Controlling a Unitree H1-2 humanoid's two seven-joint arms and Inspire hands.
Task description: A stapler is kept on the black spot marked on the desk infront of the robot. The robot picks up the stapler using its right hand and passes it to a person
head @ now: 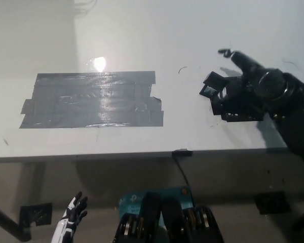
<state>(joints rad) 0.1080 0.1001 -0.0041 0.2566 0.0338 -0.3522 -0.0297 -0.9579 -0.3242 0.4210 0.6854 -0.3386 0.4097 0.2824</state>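
Observation:
The black spot of tape lies at the desk's right. On it rests the black stapler, hard to tell apart from the tape; only its left end shows. My black right hand comes in from the right and sits low over the stapler, covering most of it. The hand is open, with one finger stretched up and left; whether it touches the stapler is unclear. My white left hand hangs open at the lower left, below the desk's front edge.
A wide patch of grey tape covers the left middle of the white desk. A dark cable drops from the desk's front edge at the centre. Black floor markings lie below.

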